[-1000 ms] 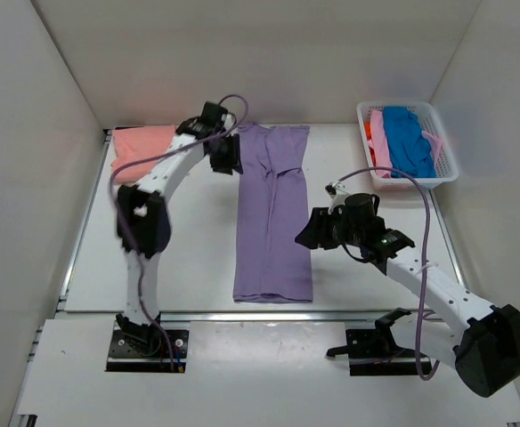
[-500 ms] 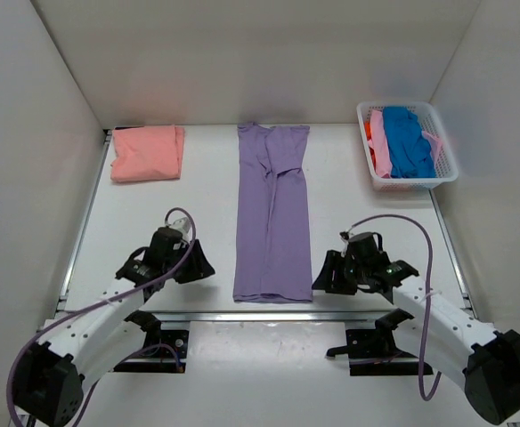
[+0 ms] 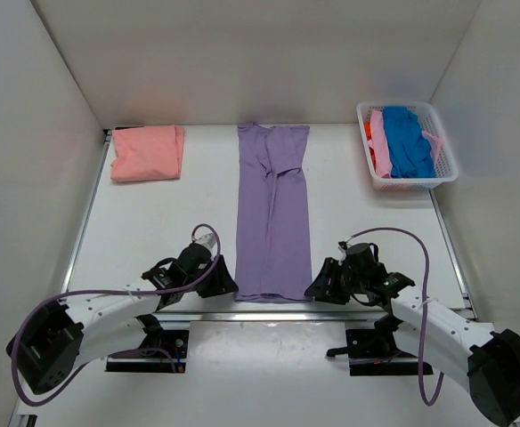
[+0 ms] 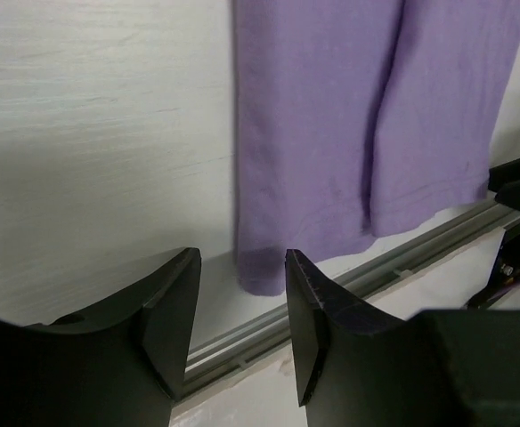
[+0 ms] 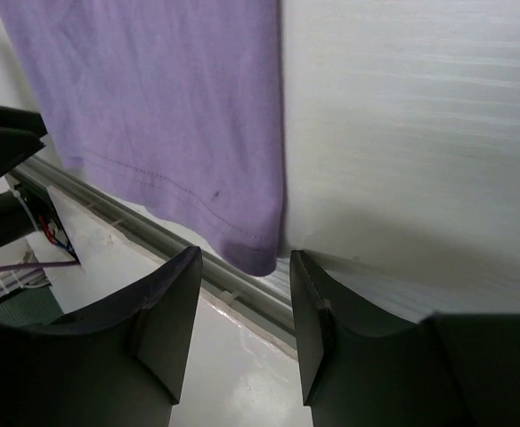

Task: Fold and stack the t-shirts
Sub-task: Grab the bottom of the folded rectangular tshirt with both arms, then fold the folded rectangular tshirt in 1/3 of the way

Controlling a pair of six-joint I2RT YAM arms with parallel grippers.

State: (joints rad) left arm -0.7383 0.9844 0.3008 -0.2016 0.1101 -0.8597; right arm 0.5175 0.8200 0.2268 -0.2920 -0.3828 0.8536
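I see bright, even overhead light and soft shadows on the table (image 3: 153, 222); my wrist views show the fingers (image 4: 166, 320) as dark silhouettes

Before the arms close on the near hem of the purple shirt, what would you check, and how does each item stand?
1. Jaws of the left gripper open, near-left hem corner lined up in the gap: ok.
2. Jaws of the right gripper open, near-right hem corner lined up in the gap: ok.
3. The purple shirt lies flat as a long strip: ok.
4. Fingers low enough to catch all the cloth layers: cannot tell.
5. The folded pink shirt and the basket lie apart from the purple shirt's far end: ok.
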